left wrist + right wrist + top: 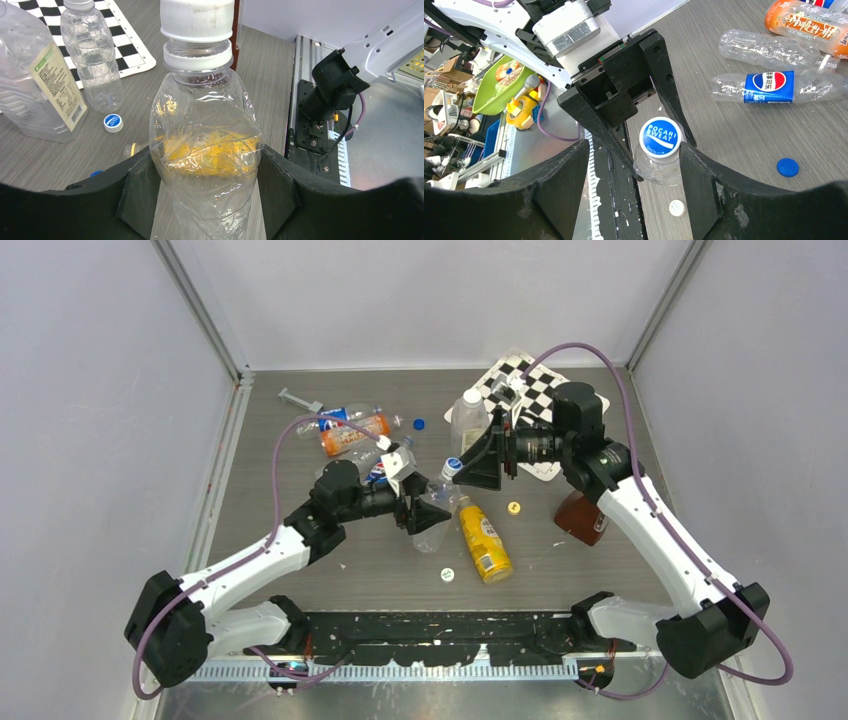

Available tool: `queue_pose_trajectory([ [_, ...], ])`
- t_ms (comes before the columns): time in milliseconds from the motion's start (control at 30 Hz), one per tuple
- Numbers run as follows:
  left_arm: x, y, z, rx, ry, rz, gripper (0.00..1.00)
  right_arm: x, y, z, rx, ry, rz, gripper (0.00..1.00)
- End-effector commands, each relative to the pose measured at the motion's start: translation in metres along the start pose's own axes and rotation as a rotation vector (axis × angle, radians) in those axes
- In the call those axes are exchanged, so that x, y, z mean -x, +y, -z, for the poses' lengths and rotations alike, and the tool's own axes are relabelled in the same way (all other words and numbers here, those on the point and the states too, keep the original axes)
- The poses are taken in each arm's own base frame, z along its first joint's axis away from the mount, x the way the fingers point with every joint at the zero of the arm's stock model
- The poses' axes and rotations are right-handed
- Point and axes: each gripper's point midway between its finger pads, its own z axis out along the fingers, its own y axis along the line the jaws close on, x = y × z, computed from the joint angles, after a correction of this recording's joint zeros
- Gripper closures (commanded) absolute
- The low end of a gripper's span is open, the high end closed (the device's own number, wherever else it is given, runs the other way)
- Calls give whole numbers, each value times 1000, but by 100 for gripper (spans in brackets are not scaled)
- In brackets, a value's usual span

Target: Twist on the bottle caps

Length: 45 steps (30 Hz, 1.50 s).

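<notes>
My left gripper (206,172) is shut on the body of a clear slim bottle (205,130) and holds it off the table, neck tilted toward the right arm. A white-sided cap with a blue top (660,137) sits on its neck, and it also shows in the left wrist view (196,20). My right gripper (633,155) is open around that cap; its right finger (696,170) is at the cap's edge, and the left finger stands well apart. In the top view the left gripper (420,508) and the right gripper (480,465) meet at the cap (452,467).
A squarish labelled bottle (468,420) and a slim bottle (92,60) stand by the checkerboard (545,390). A yellow bottle (484,540) lies below the grippers. Loose caps: blue (418,424), yellow (514,507), white (447,574). Pepsi and orange-labelled bottles (355,435) lie at the far left.
</notes>
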Motion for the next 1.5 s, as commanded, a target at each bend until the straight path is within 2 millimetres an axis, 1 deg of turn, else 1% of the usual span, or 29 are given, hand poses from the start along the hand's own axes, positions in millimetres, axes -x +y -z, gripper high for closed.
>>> queue_pose_trajectory([
  [0,25,11,4,62,-76,-31,100,8,26,10,47,-26,60,29],
  [67,25,11,4,59,-76,-31,100,11,25,12,25,-36,67,29],
  [267,25,4,2,17,-74,-32,100,19,6,11,-82,-67,50,27],
  [333,26,2,2,4,-75,-30,100,23,3,10,-95,-82,47,26],
  [433,26,-3,1,-28,-77,-30,100,32,3,5,-72,-113,52,25],
  [533,26,-8,0,-59,-73,-26,100,37,4,0,-37,-126,27,25],
  [667,26,-11,-1,-77,-73,-24,100,46,5,-6,21,-155,23,25],
  [700,26,-11,-1,-81,-72,-23,100,43,5,-9,36,-147,-5,25],
  [733,26,-11,-1,-82,-73,-24,100,48,6,-9,50,-162,14,25],
  [933,28,-14,0,-92,-77,-29,100,44,5,-18,100,-146,-16,26],
  [1133,30,-13,1,-86,-85,-32,100,35,10,-26,147,-110,-26,26],
  [1467,38,-14,4,-69,-123,-44,100,24,16,-26,170,-72,-26,29],
])
